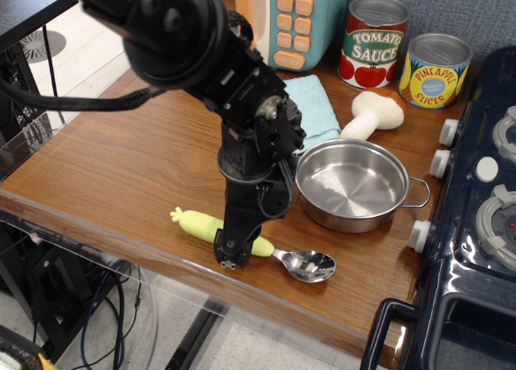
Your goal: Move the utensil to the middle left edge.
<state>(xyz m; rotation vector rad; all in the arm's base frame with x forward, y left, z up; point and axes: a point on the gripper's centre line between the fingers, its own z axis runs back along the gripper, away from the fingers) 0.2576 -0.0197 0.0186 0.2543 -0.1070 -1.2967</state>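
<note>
utensil (242, 243) located at front edge of table (121, 168), lying flat, pale green handle pointing left, silver bowl pointing right, just in front of steel pot (351, 184). gripper (229, 259) positioned low over the thick part of the handle, near the bowl end; contact likely, but fingertips seen only from behind, so state of closure cannot be told: neither apart nor clamped can be confirmed. step in hand judged as: grasp of handle. for a sound grasp: centre fingers across the width of the handle, not on the tapered neck; close fully before lifting, since the rounded plastic may roll or slip. lift only enough to clear the tabletop. carry left and back toward middle left edge (76, 116), well apart from present position. keep clear of the front lip, where a dropped utensil would fall off. set down flat, then release. readable writing: "tomato sauce" on red can (372, 42); "pineapple slices" on yellow can (434, 70). no legible marks on toy mushroom (372, 113), blue cloth (313, 112) or buttoned toy appliance (290, 19).
</note>
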